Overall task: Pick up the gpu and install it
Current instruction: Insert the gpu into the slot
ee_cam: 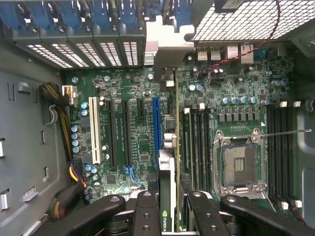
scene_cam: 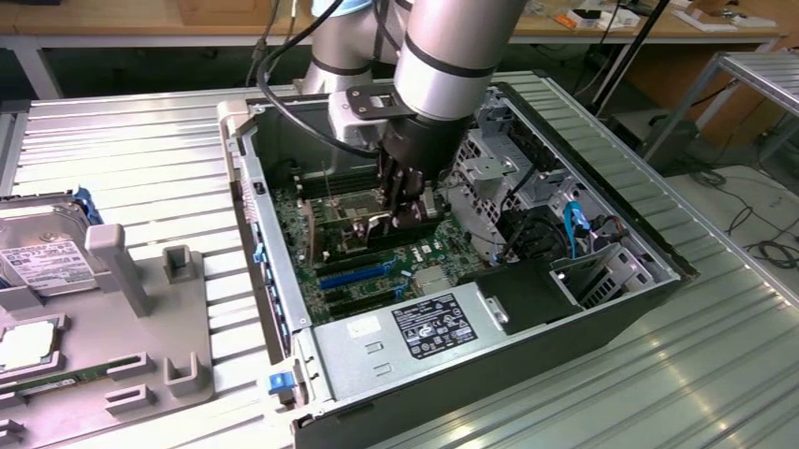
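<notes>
In the exterior view my gripper [scene_cam: 402, 208] is down inside the open computer case [scene_cam: 600, 234], just over the motherboard [scene_cam: 362, 271]. It is shut on the gpu [scene_cam: 425, 208], a thin dark card held on edge. In the wrist view the black fingers [ee_cam: 147, 211] clamp the gpu [ee_cam: 167, 169] from both sides, a green logo showing near the grip. The card runs edge-on away from the gripper [ee_cam: 167, 199], between the blue expansion slot [ee_cam: 156, 128] and the memory slots [ee_cam: 197, 142]. Its silver end bracket [ee_cam: 165, 42] is near the rear slot covers. Whether the card touches a slot I cannot tell.
The CPU socket [ee_cam: 241, 164] lies open beside the memory slots. A white slot [ee_cam: 93, 130] and bundled cables [ee_cam: 64, 113] sit farther over. The power supply [scene_cam: 418, 327] and drive cage [scene_cam: 500, 159] crowd the case. A hard drive [scene_cam: 44, 257] and grey fixture [scene_cam: 138, 309] stand at the exterior view's left.
</notes>
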You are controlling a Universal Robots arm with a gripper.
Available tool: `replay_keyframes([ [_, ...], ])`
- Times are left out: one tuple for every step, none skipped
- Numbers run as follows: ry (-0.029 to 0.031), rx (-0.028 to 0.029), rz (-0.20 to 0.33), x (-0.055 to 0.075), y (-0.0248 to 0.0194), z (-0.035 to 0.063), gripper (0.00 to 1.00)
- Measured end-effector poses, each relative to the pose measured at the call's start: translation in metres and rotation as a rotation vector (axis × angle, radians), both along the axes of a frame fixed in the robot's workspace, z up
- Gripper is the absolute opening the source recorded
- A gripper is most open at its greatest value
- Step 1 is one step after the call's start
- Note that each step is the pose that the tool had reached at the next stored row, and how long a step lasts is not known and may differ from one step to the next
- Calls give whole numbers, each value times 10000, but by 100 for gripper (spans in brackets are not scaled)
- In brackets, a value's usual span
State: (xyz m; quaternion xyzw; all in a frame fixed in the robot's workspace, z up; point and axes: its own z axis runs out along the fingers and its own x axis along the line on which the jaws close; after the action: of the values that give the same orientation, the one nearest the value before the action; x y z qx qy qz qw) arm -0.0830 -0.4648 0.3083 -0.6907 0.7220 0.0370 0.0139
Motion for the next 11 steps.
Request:
replay_keyframes([
  [1,-1,20,0,0,-3,27],
  [1,-2,31,0,0,-4,27],
  [1,-2,37,0,0,-6,27],
  [0,-1,38,0,0,-8,27],
  [0,-1,39,0,-1,-9,27],
  [10,-4,40,0,0,-12,27],
  [53,-24,40,0,0,-14,27],
  [179,-106,43,0,-1,-17,27],
  [236,-147,52,0,0,-19,27],
  [242,-153,53,0,-1,-19,27],
  [305,-208,68,-1,0,-24,27],
])
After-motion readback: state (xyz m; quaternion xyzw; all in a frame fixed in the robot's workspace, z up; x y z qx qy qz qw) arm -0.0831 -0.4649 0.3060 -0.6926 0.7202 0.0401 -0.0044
